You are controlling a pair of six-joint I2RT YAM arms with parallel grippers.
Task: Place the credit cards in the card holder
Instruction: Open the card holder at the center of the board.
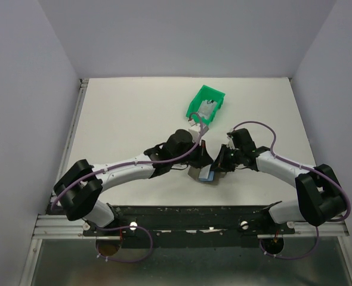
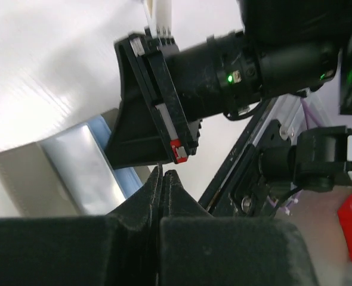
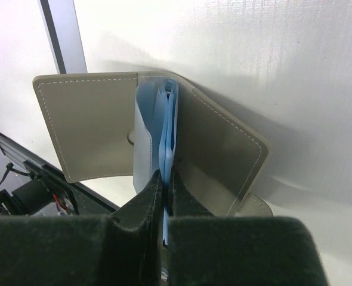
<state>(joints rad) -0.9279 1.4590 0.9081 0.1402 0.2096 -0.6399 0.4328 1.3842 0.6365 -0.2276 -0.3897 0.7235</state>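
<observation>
Card holder [image 3: 92,125]: open, grey-brown flaps spread, light blue pockets standing up at the fold; located at the near middle of the table [image 1: 122,113], between the two arm ends
Right gripper [image 3: 164,179]: fingers clamped on the light blue pockets at the fold
Left gripper [image 2: 163,174]: fingers pressed together, nothing visible between them; tips just beside the card holder, close to the right gripper
Credit cards [image 1: 207,109]: whitish pieces inside the green bin [image 1: 215,94], far middle of the table, well apart from the card holder; stripes too small to tell
</observation>
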